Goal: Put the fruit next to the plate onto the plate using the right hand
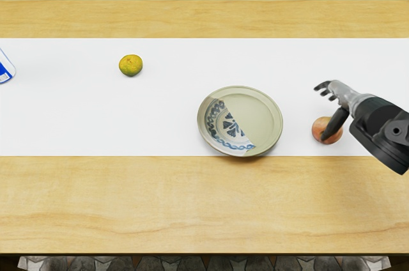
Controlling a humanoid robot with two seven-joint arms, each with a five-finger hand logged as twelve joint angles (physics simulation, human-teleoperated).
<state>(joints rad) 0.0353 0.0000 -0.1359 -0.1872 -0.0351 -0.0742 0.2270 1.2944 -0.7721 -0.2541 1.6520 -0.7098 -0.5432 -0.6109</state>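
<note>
Here the right hand [335, 103], fingers [323, 89] released, hovers by the round fruit [318, 129] beside a glazed plate [271, 108].

Wooden table [192, 201] carries a white runner [128, 124]. On the runner: plate [267, 112], reddish fruit [318, 129] just beside its right, green-yellow citrus [130, 65], blue-white item [5, 69] at left edge.

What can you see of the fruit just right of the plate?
The fruit is small and round, orange-red with a paler patch, smooth like a peach or an apple. It sits on the white cloth, close to the right of the plate but apart from it. The right hand is above it with fingers spread. Its dark thumb crosses the fruit's right side, but I cannot tell if they touch.
</note>
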